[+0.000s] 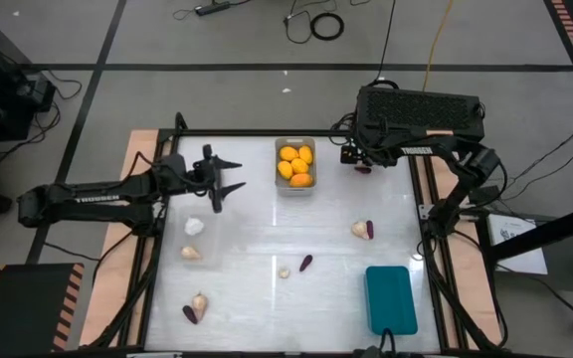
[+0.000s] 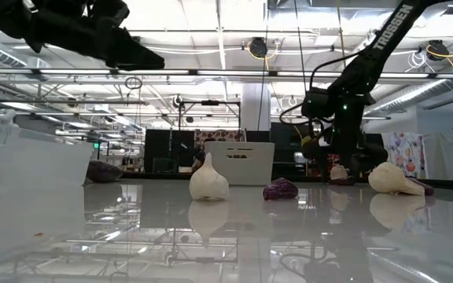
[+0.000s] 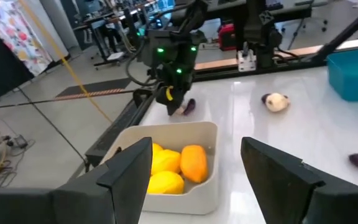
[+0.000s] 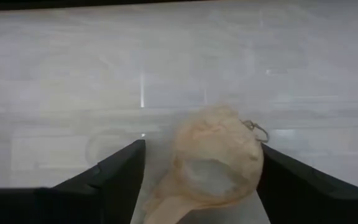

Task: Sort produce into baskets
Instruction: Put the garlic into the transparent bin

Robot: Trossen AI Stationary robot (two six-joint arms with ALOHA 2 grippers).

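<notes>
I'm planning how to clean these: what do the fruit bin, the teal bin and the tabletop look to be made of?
The fruit bin looks like pale matte moulded plastic with smooth rounded corners. The teal bin looks like opaque, evenly coloured plastic. The tabletop is glossy white, probably laminate or acrylic, since it mirrors the ceiling lights.

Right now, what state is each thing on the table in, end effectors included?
Left end effector: open, empty, raised beside the grey bin.
Right end effector: open, straddling a garlic bulb on the table.
Grey bin: holds yellow fruits.
Teal bin: nothing visible inside.
Other garlic bulbs, purple pieces: loose on the table, except one bulb in a clear bin.
</notes>
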